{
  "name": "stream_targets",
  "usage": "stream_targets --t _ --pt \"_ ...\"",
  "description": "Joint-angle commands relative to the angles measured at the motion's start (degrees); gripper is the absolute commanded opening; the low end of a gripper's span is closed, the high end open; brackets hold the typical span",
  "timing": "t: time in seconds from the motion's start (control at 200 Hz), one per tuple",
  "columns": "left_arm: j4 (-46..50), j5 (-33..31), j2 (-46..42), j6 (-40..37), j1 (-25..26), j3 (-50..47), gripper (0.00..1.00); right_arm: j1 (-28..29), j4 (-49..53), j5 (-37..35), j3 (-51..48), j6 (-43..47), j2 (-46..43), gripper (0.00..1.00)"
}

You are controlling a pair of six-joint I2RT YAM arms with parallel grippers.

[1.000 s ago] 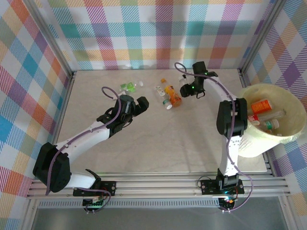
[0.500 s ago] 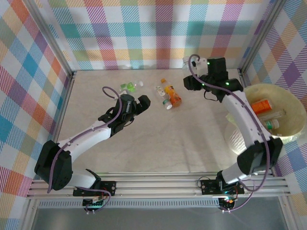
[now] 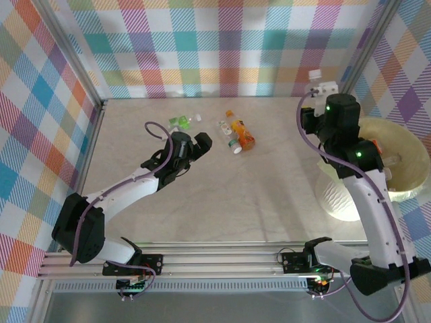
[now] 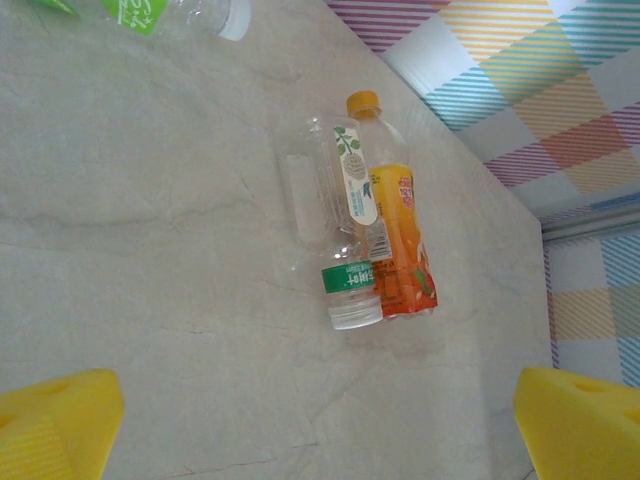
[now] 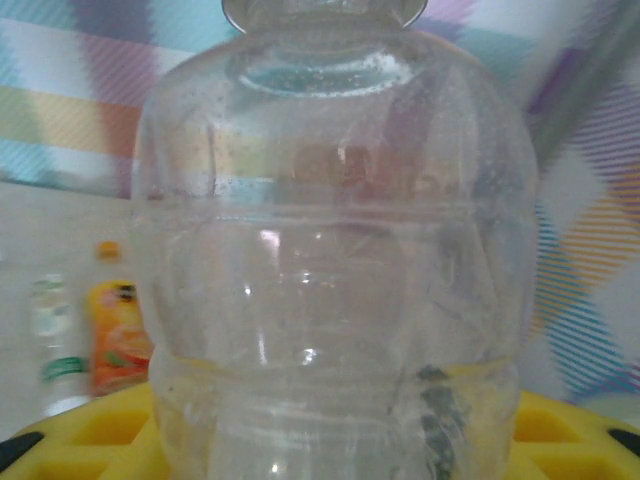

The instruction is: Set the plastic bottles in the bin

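The right jaws are closed on a clear plastic bottle [image 5: 330, 250]. In the right wrist view its ribbed body stands between the yellow pads [image 5: 90, 430], neck up. From above we see this bottle [image 3: 322, 87] held high near the back right corner, over the far edge of the tabletop [image 3: 269, 202] and just beside the left rim of the bin [image 3: 404, 134]. The bin stands at the right edge of the tabletop. At least one bottle [image 3: 392, 160] lies inside it, partly hidden by the right arm.

The left jaws are open. Their two yellow fingertips [image 4: 55, 420] sit wide apart at the lower corners of the left wrist view, with nothing between them but bare tabletop. Ahead of them two bottles lie side by side and touching: a clear bottle with a green band [image 4: 335, 220] and an orange-labelled bottle [image 4: 398, 240] with an orange cap. In the top view the same pair, the clear one [image 3: 231, 134] and the orange one [image 3: 243, 134], lies near the back middle of the tabletop, to the right of the left jaws. A green-labelled bottle [image 3: 180, 122] lies apart from them, farther left near the back wall, and we see its label at the top edge of the left wrist view [image 4: 140, 12].
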State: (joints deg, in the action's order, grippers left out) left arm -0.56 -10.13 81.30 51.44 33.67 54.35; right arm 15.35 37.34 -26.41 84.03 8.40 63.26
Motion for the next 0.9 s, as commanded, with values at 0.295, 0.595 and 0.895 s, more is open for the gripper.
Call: stream_targets --t 0.295,0.595,0.895 --pt "-1.3 -0.2 1.0 1.0 1.5 4.5 1.0 -12.2 -11.4 -23.9 -13.7 9.2 -12.8 0.43" --pt "0.9 4.7 3.1 -1.5 1.9 7.7 1.0 -22.8 -12.1 -24.8 -21.4 4.2 -15.9 0.41" --pt "2.1 4.3 2.6 -2.6 2.4 8.0 1.0 -35.1 -11.8 -25.3 -24.0 -3.7 -16.5 0.6"
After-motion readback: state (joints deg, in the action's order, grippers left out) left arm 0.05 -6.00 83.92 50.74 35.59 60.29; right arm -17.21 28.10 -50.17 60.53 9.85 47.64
